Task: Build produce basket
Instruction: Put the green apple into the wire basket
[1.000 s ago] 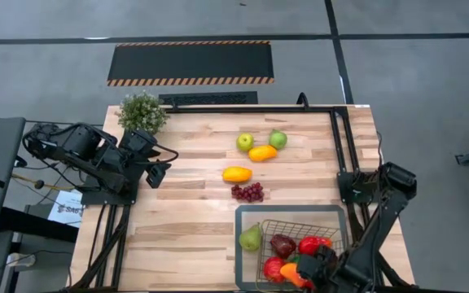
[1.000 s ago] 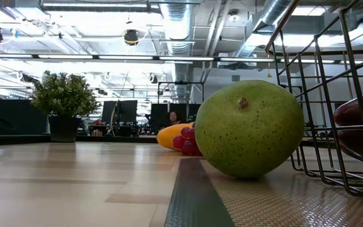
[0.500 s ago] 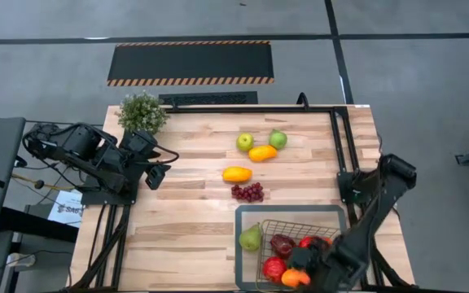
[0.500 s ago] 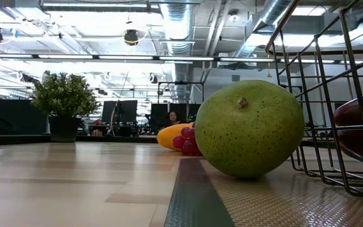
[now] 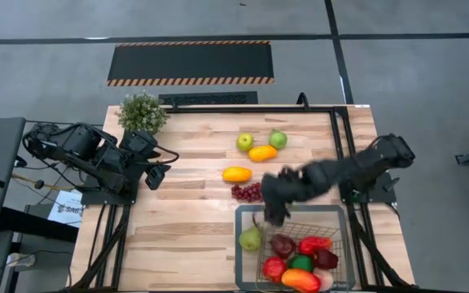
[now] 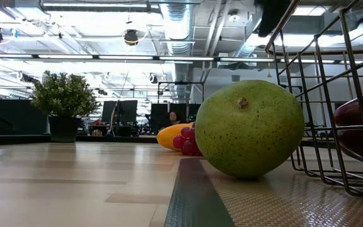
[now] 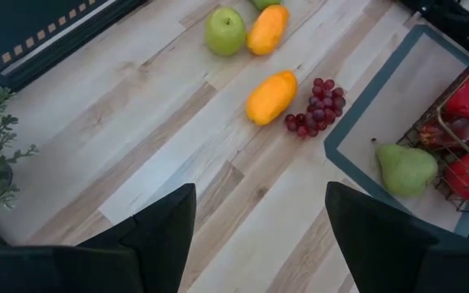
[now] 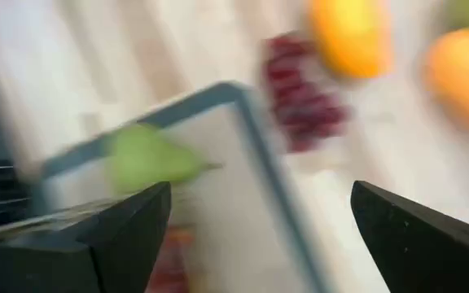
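Observation:
The wire basket with its flat grey rim stands at the table's near right. Several red, green, maroon and orange produce pieces lie inside it. A green pear lies on the rim outside the wire wall, and it also shows in the low view. A purple grape bunch, a yellow-orange fruit, a green apple, an orange fruit and another green fruit lie on the wood. My right gripper hovers open and empty over the basket's far left corner. My left gripper waits open at the table's left.
A bushy potted plant stands at the far left corner. A dark frame rail runs along the table's right side. Bare wood lies between the left arm and the fruits.
My right gripper has risen from the basket's near side and swung fast toward the table's far edge and left. It now stands over the basket's far left corner, near the grapes. The produce in the basket is now uncovered.

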`<state>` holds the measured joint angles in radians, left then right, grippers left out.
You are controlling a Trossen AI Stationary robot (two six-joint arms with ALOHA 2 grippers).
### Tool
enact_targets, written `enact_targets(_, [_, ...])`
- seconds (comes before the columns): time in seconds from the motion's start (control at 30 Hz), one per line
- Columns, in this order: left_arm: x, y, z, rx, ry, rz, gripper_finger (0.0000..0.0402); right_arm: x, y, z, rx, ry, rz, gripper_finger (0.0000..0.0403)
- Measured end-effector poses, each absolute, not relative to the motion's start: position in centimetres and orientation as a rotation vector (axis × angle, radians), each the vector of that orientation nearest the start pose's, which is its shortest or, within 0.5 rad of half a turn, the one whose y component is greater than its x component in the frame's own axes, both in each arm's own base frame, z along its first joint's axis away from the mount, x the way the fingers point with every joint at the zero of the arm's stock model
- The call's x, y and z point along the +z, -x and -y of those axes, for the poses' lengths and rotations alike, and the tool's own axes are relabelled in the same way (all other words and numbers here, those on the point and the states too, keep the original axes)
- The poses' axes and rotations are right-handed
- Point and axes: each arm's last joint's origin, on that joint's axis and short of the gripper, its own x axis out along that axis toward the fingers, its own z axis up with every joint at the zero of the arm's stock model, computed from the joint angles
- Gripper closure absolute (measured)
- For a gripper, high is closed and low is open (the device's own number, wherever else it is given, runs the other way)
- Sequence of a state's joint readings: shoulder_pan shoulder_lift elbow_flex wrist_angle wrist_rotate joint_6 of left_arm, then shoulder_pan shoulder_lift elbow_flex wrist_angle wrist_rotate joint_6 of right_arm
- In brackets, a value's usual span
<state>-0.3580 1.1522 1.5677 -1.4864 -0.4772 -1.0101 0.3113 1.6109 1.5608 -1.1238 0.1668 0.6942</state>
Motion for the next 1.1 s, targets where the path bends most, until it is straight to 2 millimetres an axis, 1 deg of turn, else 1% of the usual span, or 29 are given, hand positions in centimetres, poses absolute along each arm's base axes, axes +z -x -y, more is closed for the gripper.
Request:
enact_targets(0.1, [41.6,-15.2,4.3,0.568,0.489,-0.808,0.0141,32.7,-30.4,-5.4,-0.31,-0.237,-1.152,0.0008])
enact_targets(0.2, [41.6,-15.2,4.3,0.569,0.486,-0.807,0.0141,32.2,-31.2,-2.1,-0.303,-0.141,-1.185,0.0008])
enact_targets(0.3, [41.7,-15.2,4.3,0.571,0.483,-0.805,0.0141,31.0,-32.3,0.5,-0.284,-0.051,-1.232,0.0006])
enact_targets(0.43, [41.6,-15.1,4.2,0.586,0.47,-0.802,0.0141,28.5,-34.1,3.2,-0.247,0.027,-1.297,0.0007])
enact_targets(0.57, [41.6,-15.0,4.1,0.603,0.452,-0.806,0.0141,26.8,-36.0,5.5,-0.203,-0.026,-1.245,0.0011])
enact_targets(0.67, [41.6,-14.9,4.0,0.617,0.439,-0.801,0.0141,26.0,-37.4,6.8,-0.237,-0.039,-1.167,0.0012])
enact_targets(0.77, [41.5,-14.8,3.9,0.633,0.425,-0.796,0.0141,25.4,-38.3,8.8,-0.342,-0.156,-1.08,0.0011])
enact_targets(0.83, [41.6,-14.8,3.9,0.64,0.418,-0.79,0.0141,25.2,-38.4,10.2,-0.424,-0.254,-1.04,0.001])
enact_targets(0.9, [41.6,-14.8,3.9,0.643,0.416,-0.79,0.0141,24.6,-38.6,11.4,-0.52,-0.337,-1.012,0.001])
enact_targets(1.0, [41.5,-14.8,3.9,0.638,0.404,-0.794,0.0141,23.6,-38.8,12.1,-0.627,-0.472,-0.989,0.0011])
enact_targets(1.03, [41.5,-14.8,3.9,0.638,0.403,-0.795,0.0141,23.6,-39.2,12.4,-0.654,-0.505,-0.951,0.0011])
enact_targets(1.1, [41.5,-14.8,3.9,0.638,0.403,-0.796,0.0141,23.6,-39.6,12.8,-0.7,-0.572,-0.915,0.0012])
